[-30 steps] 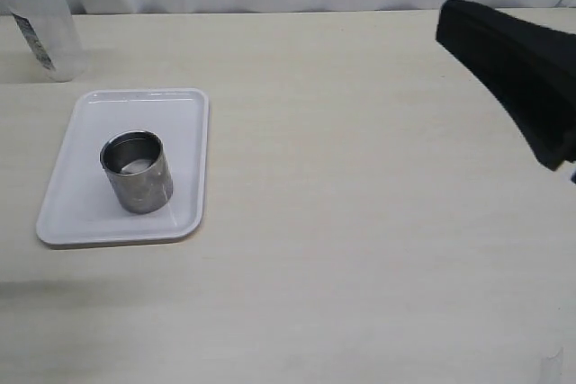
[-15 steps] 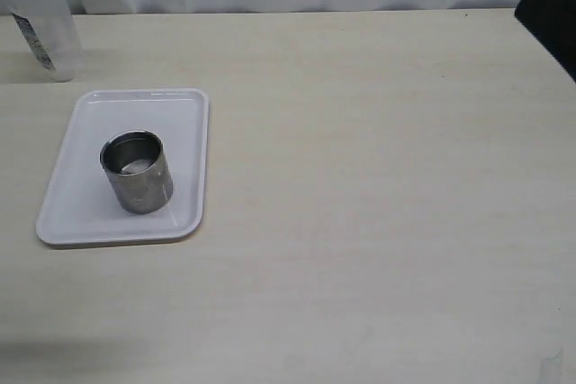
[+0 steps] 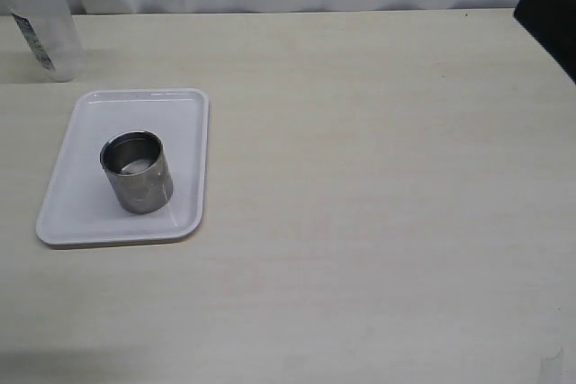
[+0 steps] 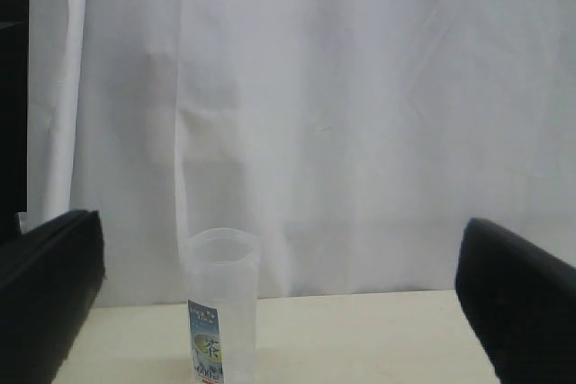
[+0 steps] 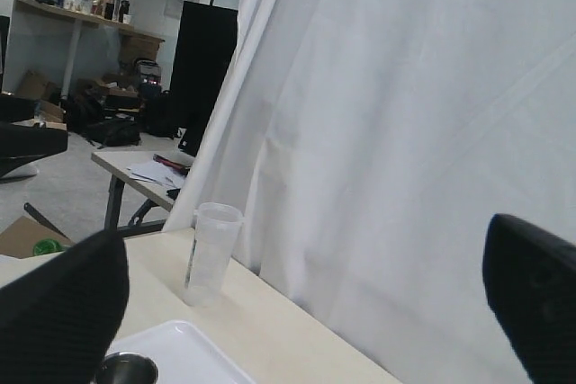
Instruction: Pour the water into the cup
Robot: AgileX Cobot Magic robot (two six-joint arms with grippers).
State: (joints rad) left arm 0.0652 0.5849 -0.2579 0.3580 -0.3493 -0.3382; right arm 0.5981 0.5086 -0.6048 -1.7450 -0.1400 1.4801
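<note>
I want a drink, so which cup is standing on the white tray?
The short metal cup is on the white tray; the tall see-through beaker stands off it, on the table.

A pale wooden table [image 3: 378, 186] fills the scene, and a white curtain [image 4: 360, 114] with soft folds hangs just behind its far edge. The light is even and soft. Past the curtain's edge a room is visible: a grey floor [image 5: 63, 182], a second table [image 5: 121, 161] with papers, a tall black panel [image 5: 205, 69], a wall shelf [image 5: 90, 15] with small items, and a cardboard box [image 5: 22, 236].
</note>
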